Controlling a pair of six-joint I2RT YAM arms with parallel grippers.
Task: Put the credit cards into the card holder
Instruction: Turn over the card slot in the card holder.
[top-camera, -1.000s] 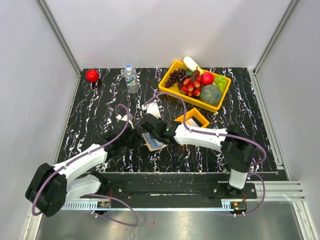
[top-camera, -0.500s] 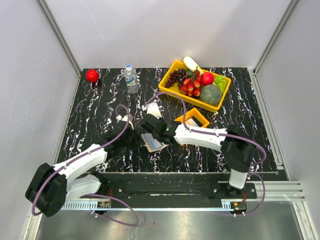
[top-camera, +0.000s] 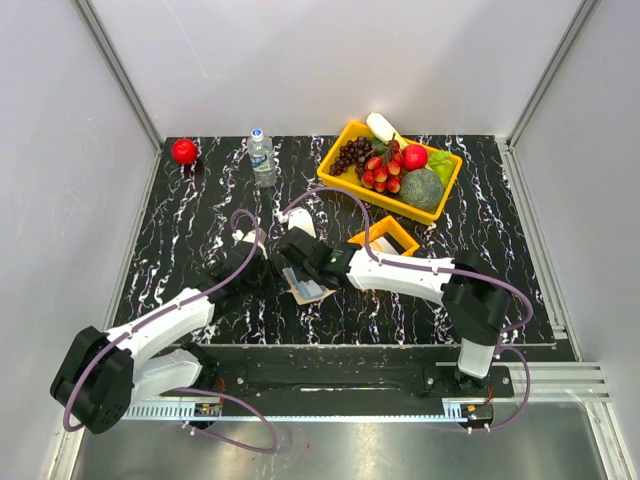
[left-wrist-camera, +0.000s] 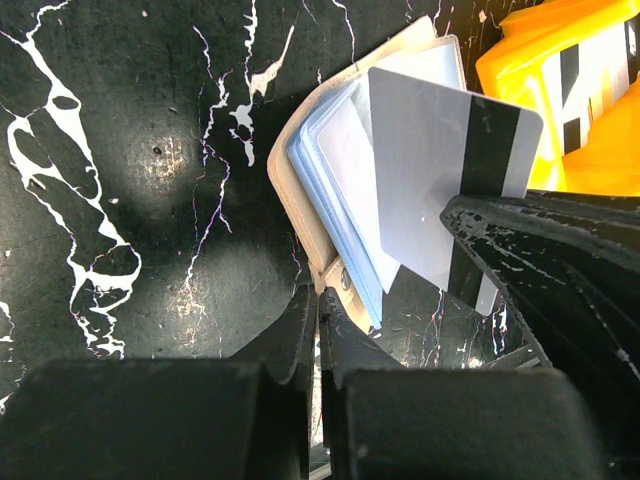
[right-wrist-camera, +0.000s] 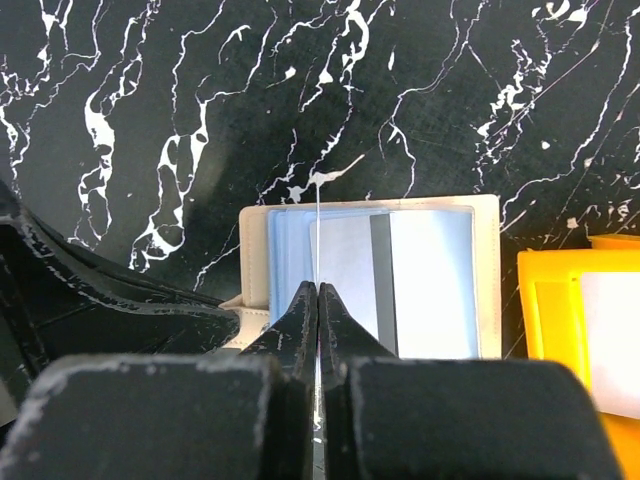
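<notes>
The card holder (right-wrist-camera: 488, 290) is held open and tilted above the worktop (top-camera: 200, 220), between the two arms and just beside a small orange tray (right-wrist-camera: 560, 265). The right gripper (right-wrist-camera: 318, 295) is fully closed on a white card (left-wrist-camera: 420, 180) with a dark stripe, gripping it by one end so that its free end hangs over the bluish sleeves. The left gripper (left-wrist-camera: 318, 300) is also fully closed. Its tips meet at the near edge of the card holder and appear to pinch that edge, though the view there is too cramped to be certain.

The main risk is a missed sleeve. The card's leading edge has to find a thin slot among several stacked layers. If it comes in too flat or slightly off line, it would likely slide over the top or catch on a sleeve lip and bend.

A sideways push could also move the card holder if the left gripper's hold is weak, shoving it towards the tray.

The card is gripped by a narrow strip, so it could pivot or slip out once it meets resistance.

The two grippers are very close together, so a small sideways correction could knock one against the other.
</notes>
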